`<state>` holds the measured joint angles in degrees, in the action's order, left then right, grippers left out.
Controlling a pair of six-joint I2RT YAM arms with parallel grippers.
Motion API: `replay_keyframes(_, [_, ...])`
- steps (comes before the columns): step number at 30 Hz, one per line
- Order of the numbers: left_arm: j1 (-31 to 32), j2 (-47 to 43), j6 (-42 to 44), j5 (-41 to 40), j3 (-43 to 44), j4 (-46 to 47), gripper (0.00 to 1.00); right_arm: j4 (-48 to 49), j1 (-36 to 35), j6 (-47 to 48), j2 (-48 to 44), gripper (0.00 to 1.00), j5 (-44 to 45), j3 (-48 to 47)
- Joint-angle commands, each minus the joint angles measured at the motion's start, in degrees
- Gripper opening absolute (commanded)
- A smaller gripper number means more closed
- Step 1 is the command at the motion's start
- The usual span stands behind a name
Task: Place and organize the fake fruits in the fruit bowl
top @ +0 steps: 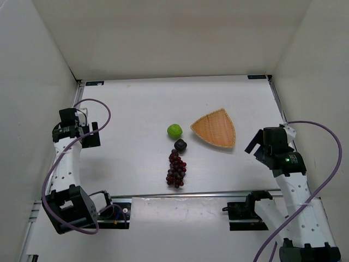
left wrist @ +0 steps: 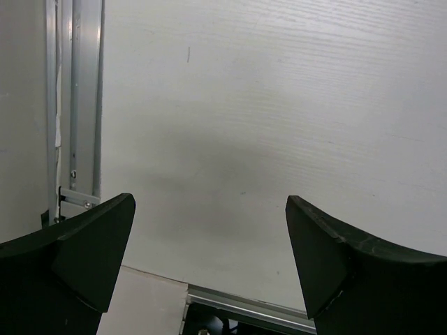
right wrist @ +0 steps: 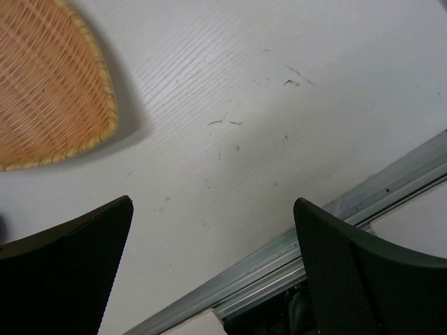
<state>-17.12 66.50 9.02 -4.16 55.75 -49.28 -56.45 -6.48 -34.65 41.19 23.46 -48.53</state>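
- Wicker fruit bowl (top: 217, 130) on tabletop (top: 125, 147); we note green fruit (top: 174, 130), dark fruit (top: 180, 144), grape bunch (top: 176, 169) lying outside, leftward.
- Left hand (left wrist: 209, 206), right hand (right wrist: 213, 204): both spread wide, holding nothing.

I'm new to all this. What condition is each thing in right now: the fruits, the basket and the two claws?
Basket: empty, lying flat on the table.
Green fruit: loose on the table.
Dark round fruit: loose on the table.
Grape bunch: lying on the table, nearest the arms.
Left gripper: open, holding nothing.
Right gripper: open, holding nothing.
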Motion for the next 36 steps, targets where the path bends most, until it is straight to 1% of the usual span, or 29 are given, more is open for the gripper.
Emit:
replay_keyframes(1, [-0.01,-2.43,0.21,4.16,-0.11,0.59,1.0,4.23,-2.81,5.12,2.13,1.0,-6.22,0.19])
replay_keyframes(3, [-0.01,-2.43,0.74,4.69,0.41,0.59,1.0,7.66,-7.29,5.83,3.89,1.0,-7.47,-1.47])
replay_keyframes(4, [-0.01,-2.43,0.74,5.21,0.42,0.59,1.0,8.54,-14.45,5.04,7.03,1.0,-6.16,-2.26])
replay_keyframes(6, [-0.01,-2.43,0.74,5.22,0.42,0.59,1.0,9.77,-23.53,3.2,12.04,1.0,-2.13,-4.98])
replay_keyframes(7, [-0.01,-1.91,1.44,5.22,0.42,0.59,1.0,9.78,-32.19,1.45,18.34,1.0,-0.89,-8.99])
replay_keyframes(8, [-0.01,-1.9,1.44,5.22,0.42,0.06,1.0,11.69,-36.11,1.43,21.62,1.0,-0.88,-11.12])
replay_keyframes(9, [0.86,-1.9,2.05,5.22,0.42,0.06,1.0,12.67,-42.85,1.43,24.96,1.0,-3.31,-13.23])
replay_keyframes(10, [0.87,-1.9,2.06,4.7,0.42,0.06,1.0,13.37,-45.78,2.91,31.87,1.0,-4.82,-15.6])
replay_keyframes(11, [1.82,-1.9,2.06,4.69,0.42,0.06,1.0,13.38,-48.16,2.93,35.42,1.0,-6.14,-20.41])
replay_keyframes(12, [2.35,-1.9,2.75,4.69,-0.19,-0.55,1.0,13.38,-50.19,3.71,38.84,1.0,-7.45,-22.64])
replay_keyframes(13, [3.14,-2.6,2.76,4.69,-0.72,-0.56,1.0,13.38,-52.99,3.72,44.71,1.0,-8.95,-24.49])
replay_keyframes(15, [3.67,-3.13,2.76,4.69,-1.51,-0.56,1.0,13.38,-55.99,4.24,51.06,1.0,-12.73,-27.91])
replay_keyframes(18, [4.2,-3.66,2.76,4.69,-2.74,-0.56,1.0,12.51,-57.24,4.24,56.78,1.0,-15.72,-29.95])
replay_keyframes(24, [5.35,-3.14,2.76,4.69,-2.75,-1.08,1.0,10.04,-57.24,-0.32,63.12,1.0,-13.27,-29.87])
replay_keyframes(27, [5.87,-2.08,2.76,4.69,-2.75,-1.08,1.0,10.12,-57.24,0.2,66.64,1.0,-13.88,-30.56])
replay_keyframes(28, [6.48,-1.55,2.76,4.69,-2.14,-1.08,1.0,10.82,-57.24,1.16,67.35,0.98,-14.75,-30.57])
replay_keyframes(29, [6.49,-1.55,2.76,5.21,-2.13,-1.08,1.0,11.96,-57.24,1.69,67.88,0.95,-16.59,-31.26])
replay_keyframes(30, [7.1,-1.55,2.76,5.22,-1.52,-1.08,1.0,11.97,-57.24,2.48,68.58,0.84,-17.22,-31.27])
replay_keyframes(32, [7.63,-1.02,2.76,5.22,-1.52,-1.61,1.0,11.97,-57.24,3.27,68.59,0.74,-17.75,-32.58])
replay_keyframes(33, [7.63,-1.02,2.76,5.22,-1.52,-1.61,1.0,11.97,-57.24,3.28,68.59,0.66,-17.75,-32.59])
replay_keyframes(35, [8.25,-1.02,2.76,5.22,-1.52,-1.61,1.0,11.97,-57.24,3.98,67.02,0.55,-17.75,-32.07])
replay_keyframes(36, [8.25,-1.02,2.76,5.22,-1.52,-1.61,1.0,11.97,-57.24,3.98,66.05,0.42,-17.75,-32.06])
